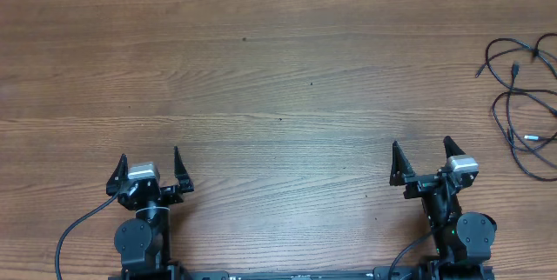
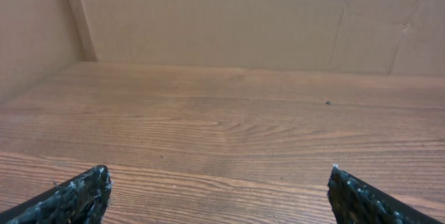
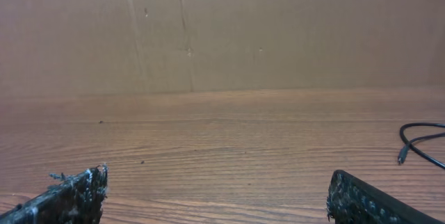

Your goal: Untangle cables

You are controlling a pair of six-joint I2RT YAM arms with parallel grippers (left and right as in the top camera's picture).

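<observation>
Left gripper (image 1: 149, 154) and right gripper (image 1: 421, 143) both gape wide, well above the tabletop (image 1: 278, 80). Cables (image 1: 496, 110) sprawl in loose loops well off to the right gripper's right.

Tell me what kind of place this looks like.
Probably a robot lab workbench: a bare wood-grain table with plain tan panels behind it, the left gripper and right gripper on arms mounted at its near edge, and loose black cables lying at the far right.
</observation>
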